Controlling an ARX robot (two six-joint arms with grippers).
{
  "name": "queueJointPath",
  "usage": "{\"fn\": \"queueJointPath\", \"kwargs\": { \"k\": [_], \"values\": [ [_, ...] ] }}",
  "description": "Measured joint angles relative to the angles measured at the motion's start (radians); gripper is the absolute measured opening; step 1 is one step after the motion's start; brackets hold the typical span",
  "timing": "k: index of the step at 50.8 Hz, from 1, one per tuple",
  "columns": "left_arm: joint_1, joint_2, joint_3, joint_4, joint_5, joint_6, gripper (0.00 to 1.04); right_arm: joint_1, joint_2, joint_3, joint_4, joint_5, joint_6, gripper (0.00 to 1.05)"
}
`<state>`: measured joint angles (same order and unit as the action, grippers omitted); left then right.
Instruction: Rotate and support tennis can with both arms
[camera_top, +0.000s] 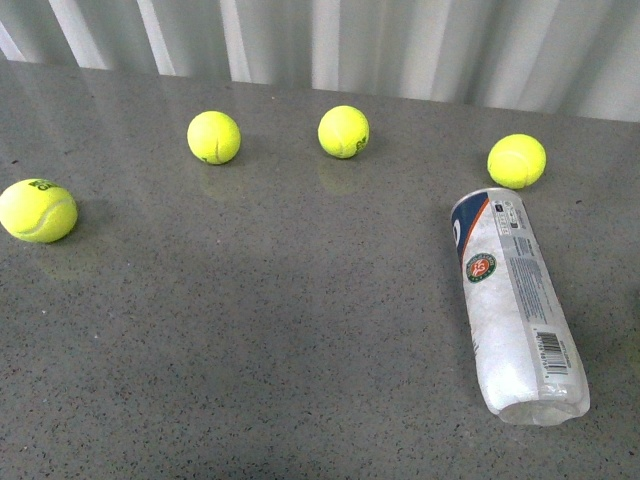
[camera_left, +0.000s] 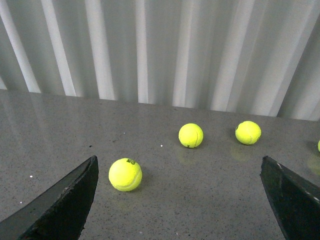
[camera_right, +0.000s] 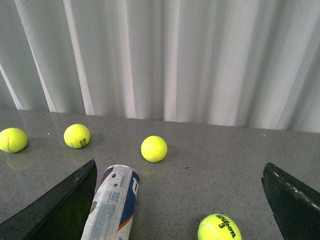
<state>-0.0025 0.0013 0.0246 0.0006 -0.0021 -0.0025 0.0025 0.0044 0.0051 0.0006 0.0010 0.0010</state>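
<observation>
The tennis can (camera_top: 515, 300) lies on its side at the right of the grey table, clear plastic with a white, navy and orange label, round emblem and barcode. Its clear base points toward the near edge. Neither arm shows in the front view. In the right wrist view the can (camera_right: 112, 205) lies beside one black finger (camera_right: 60, 210) of my open, empty right gripper (camera_right: 180, 220). In the left wrist view my left gripper (camera_left: 185, 210) is open and empty above the table; the can is out of that view.
Several yellow tennis balls lie on the table: one at the far left (camera_top: 38, 210), two at the back (camera_top: 214, 137) (camera_top: 343, 131), one just beyond the can (camera_top: 517, 160). Another ball (camera_right: 219, 228) lies between the right fingers. A white corrugated wall (camera_top: 400, 40) stands behind.
</observation>
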Motion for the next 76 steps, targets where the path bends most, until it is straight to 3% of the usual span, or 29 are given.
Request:
{"fn": "queueJointPath", "kwargs": {
  "k": [55,59,63,71,76],
  "values": [
    [0.0,0.0,0.0,0.0,0.0,0.0,0.98,0.001,0.007,0.003,-0.011,0.007,0.006,0.97],
    [0.0,0.0,0.0,0.0,0.0,0.0,0.98,0.027,0.163,0.085,-0.134,0.093,0.107,0.97],
    [0.0,0.0,0.0,0.0,0.0,0.0,0.98,0.049,0.485,0.201,-0.024,0.125,0.187,0.97],
    [0.0,0.0,0.0,0.0,0.0,0.0,0.98,0.058,0.995,0.472,-0.071,-0.125,0.321,0.97],
    [0.0,0.0,0.0,0.0,0.0,0.0,0.98,0.071,1.269,0.608,-0.087,-0.138,0.355,0.97]
  ]
}}
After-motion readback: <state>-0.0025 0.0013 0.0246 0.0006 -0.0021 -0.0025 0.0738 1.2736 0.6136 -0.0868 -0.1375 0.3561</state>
